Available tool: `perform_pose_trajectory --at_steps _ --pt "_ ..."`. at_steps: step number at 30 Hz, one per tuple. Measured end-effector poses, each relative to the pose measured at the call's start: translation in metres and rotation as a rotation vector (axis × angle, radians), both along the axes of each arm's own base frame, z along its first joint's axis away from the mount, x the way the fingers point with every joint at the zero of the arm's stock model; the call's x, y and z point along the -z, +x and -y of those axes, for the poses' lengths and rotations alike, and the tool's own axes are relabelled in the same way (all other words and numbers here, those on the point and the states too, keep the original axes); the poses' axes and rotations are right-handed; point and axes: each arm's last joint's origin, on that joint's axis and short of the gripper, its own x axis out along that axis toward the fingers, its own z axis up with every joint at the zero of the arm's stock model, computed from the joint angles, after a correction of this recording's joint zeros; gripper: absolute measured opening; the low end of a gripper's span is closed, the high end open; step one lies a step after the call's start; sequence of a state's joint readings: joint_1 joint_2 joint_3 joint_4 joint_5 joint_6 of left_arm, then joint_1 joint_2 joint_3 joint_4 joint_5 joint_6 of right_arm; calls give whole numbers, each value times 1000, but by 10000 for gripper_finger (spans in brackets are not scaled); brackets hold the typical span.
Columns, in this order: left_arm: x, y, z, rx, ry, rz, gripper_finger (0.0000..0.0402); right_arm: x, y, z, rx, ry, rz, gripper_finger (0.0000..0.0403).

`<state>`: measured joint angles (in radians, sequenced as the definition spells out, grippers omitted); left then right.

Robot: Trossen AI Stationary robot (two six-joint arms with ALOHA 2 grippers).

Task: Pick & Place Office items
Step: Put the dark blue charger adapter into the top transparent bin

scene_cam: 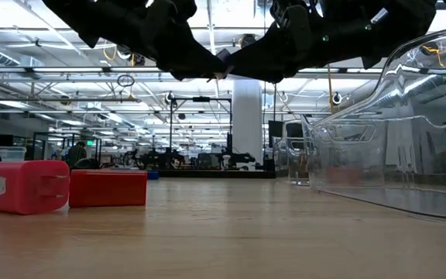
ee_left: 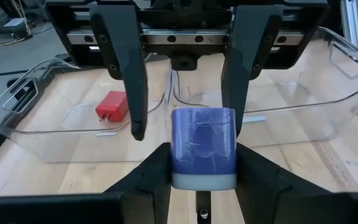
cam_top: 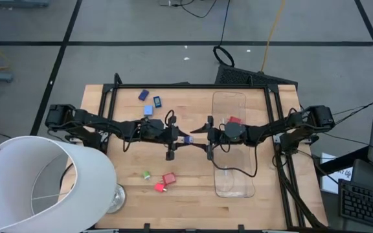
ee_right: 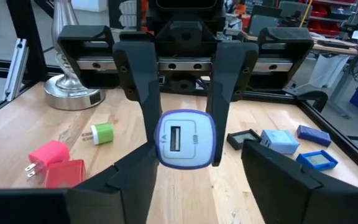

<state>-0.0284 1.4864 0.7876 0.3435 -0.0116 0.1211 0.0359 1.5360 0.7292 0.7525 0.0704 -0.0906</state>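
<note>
Left pincer [cam_top: 181, 138]: at mid-table, above the wood, narrow and clamped on the purple block [ee_left: 202, 148], which sits between its fingertips.
Right pincer [cam_top: 199, 131]: faces the left one just beside it, fingers [ee_left: 134, 93] spread on either side of the purple block; whether they touch it cannot be told.
Purple block: off the table, between the two pincers; the right wrist view shows its end with a small grey window [ee_right: 185, 139].
Tray [cam_top: 232, 184]: clear plastic, right of centre, running near to far; the right arm reaches across it.
Red block in tray [cam_top: 234, 120]: lies in the tray's far part, also seen through the clear wall in the left wrist view [ee_left: 112, 106].
Red pair [cam_top: 169, 178]: two red pieces on the near table, left of the tray, touching or just apart; the lower one [cam_top: 160, 188] has prongs.
Green piece [cam_top: 146, 175]: just left of the red pair.
Blue group [cam_top: 157, 101]: at the far left of the table, with a dark navy piece [cam_top: 144, 95] and a light blue one [cam_top: 148, 110] near it.
Lampshade [cam_top: 37, 188]: big and white, at the near left corner, its metal base [cam_top: 114, 199] on the table.
</note>
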Motion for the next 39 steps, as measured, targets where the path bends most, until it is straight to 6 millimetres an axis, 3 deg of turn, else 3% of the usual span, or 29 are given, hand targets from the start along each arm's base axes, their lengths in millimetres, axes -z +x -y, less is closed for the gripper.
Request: perform_pose_trajectory --at_steps 5,10,15,21,32,39 --pt "0 0 0 0 -4 5 160 -1 0 -2 -5 0 9 203" --pt "-1 0 0 -1 -11 11 135 -2 0 -4 -9 -1 21 189" --pt "-2 1 0 -6 -22 23 136 -3 0 -4 -10 -1 30 164" --pt "-2 1 0 -6 -22 22 179 -3 0 -4 -14 -12 29 117" --pt "-2 1 0 -40 -76 25 172 -3 0 -4 -15 -27 28 117" --pt "-1 0 8 -35 -44 5 241 -2 0 -4 -13 -30 20 117"
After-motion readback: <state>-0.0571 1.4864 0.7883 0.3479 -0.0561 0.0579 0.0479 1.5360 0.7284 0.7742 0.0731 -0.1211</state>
